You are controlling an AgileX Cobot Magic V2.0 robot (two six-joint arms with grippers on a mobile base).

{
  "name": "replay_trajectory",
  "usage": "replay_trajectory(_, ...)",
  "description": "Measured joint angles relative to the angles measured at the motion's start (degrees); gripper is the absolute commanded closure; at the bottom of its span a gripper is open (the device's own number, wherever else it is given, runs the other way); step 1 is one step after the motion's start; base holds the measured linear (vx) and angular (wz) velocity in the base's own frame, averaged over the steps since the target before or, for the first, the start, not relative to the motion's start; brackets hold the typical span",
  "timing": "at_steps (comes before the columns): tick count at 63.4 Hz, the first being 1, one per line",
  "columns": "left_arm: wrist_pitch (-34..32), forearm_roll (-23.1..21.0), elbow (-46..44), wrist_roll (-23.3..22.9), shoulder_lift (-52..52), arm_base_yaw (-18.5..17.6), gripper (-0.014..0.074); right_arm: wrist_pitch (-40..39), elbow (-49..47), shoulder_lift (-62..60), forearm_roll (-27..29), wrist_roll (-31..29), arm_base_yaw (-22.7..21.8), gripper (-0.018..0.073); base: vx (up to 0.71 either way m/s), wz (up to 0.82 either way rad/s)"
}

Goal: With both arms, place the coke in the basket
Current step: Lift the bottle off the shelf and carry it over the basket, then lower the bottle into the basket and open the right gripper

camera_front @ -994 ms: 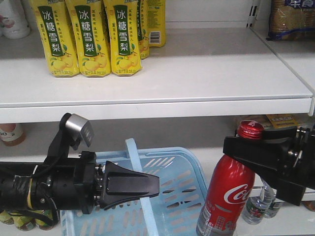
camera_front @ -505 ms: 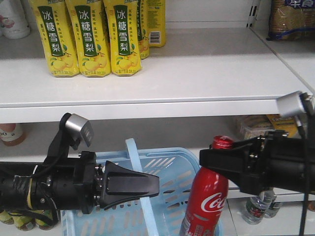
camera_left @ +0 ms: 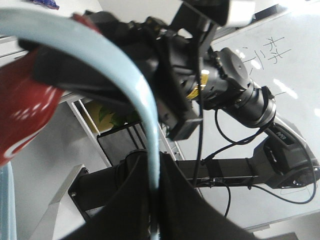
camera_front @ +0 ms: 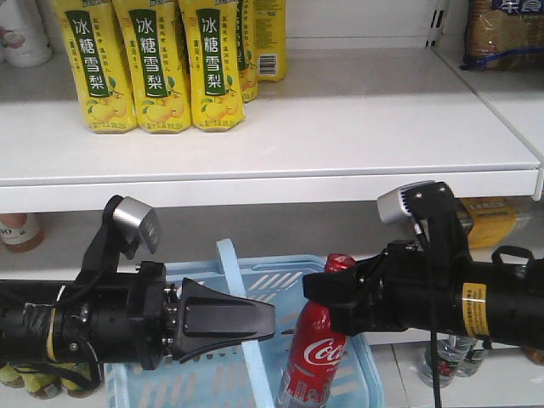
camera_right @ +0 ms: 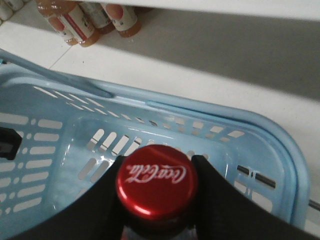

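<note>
The coke [camera_front: 313,357], red with white script and a red cap, hangs upright over the right part of the light blue basket [camera_front: 272,263]. My right gripper [camera_front: 330,293] is shut on the coke's neck just under the cap. In the right wrist view the cap [camera_right: 156,186] sits between the two black fingers, with the basket's slotted wall [camera_right: 45,150] below. My left gripper [camera_front: 265,320] is shut on the basket's hoop handle [camera_front: 228,262]. In the left wrist view the handle [camera_left: 145,115] runs down between the closed jaws, and the coke [camera_left: 22,115] shows red at the left.
Yellow drink cartons [camera_front: 153,68] stand on the white upper shelf [camera_front: 272,183] above both arms. Clear water bottles [camera_front: 442,361] are on the lower shelf at the right. Orange-labelled bottles [camera_right: 80,22] stand behind the basket.
My right arm has carried the coke leftward and lower, from right of the basket to over its right part. The left arm and the basket handle have stayed put.
</note>
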Motion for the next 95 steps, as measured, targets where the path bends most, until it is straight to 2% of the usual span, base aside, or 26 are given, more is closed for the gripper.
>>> replay_trajectory(12, 0.00, 0.00, 0.00, 0.00, 0.00, 0.00, 0.0603, 1.36, 0.00, 1.73, 0.00, -0.02, 0.09, 0.0490, 0.00, 0.00)
replay_trajectory(19, 0.00, 0.00, 0.00, 0.00, 0.00, 0.00, 0.0603, 1.65, 0.00, 1.73, 0.06, -0.07, 0.09, 0.0391, 0.00, 0.00)
replay_trajectory(32, 0.00, 0.00, 0.00, 0.00, 0.00, 0.00, 0.0603, 1.71, -0.06, 1.73, 0.55, -0.01, 0.09, 0.0132, 0.00, 0.00)
replay_trajectory(37, 0.20, 0.20, 0.00, 0.00, 0.00, 0.00, 0.0603, 1.66, -0.23, 1.73, 0.90, 0.17, 0.09, 0.0072, 0.00, 0.00)
replay_trajectory(43, 2.00, 1.87, 0.21, -0.06, 0.21, -0.10, 0.0603, 1.66, -0.23, 1.73, 0.95, 0.30, 0.09, 0.0050, 0.00, 0.00)
replay_trajectory(51, 2.19, 2.54, 0.21, -0.16, 0.20, -0.10, 0.0603, 1.66, -0.23, 1.73, 0.95, 0.64, 0.09, 0.0072, 0.00, 0.00)
replay_trajectory(56, 1.81, 2.66, 0.21, -0.44, 0.20, -0.20, 0.0603, 1.66, -0.23, 1.39, 0.95, 1.23, 0.09, 0.0135, 0.00, 0.00)
replay_trajectory(61, 1.00, 2.47, 0.21, -0.44, 0.20, -0.28, 0.0603, 1.94, -0.23, 0.14, 0.95, 2.13, 0.09, 0.0241, 0.00, 0.00)
replay_trajectory(72, 1.06, 1.95, 0.21, -0.44, 0.20, -0.28, 0.0603, 3.52, -0.23, -5.64, 0.95, 2.32, 0.09, 0.0575, 0.00, 0.00)
replay_trajectory(86, 1.15, 1.71, 0.21, -0.38, 0.20, -0.28, 0.0603, 4.68, 0.84, -16.11, 1.17, -0.11, 0.09, 0.0564, 0.00, 0.00)
replay_trajectory(95, 1.23, 1.82, 0.21, -0.44, 0.20, -0.28, 0.0603, 10.14, 7.07, -24.96, 1.56, -2.20, 0.09, 0.0564, 0.00, 0.00)
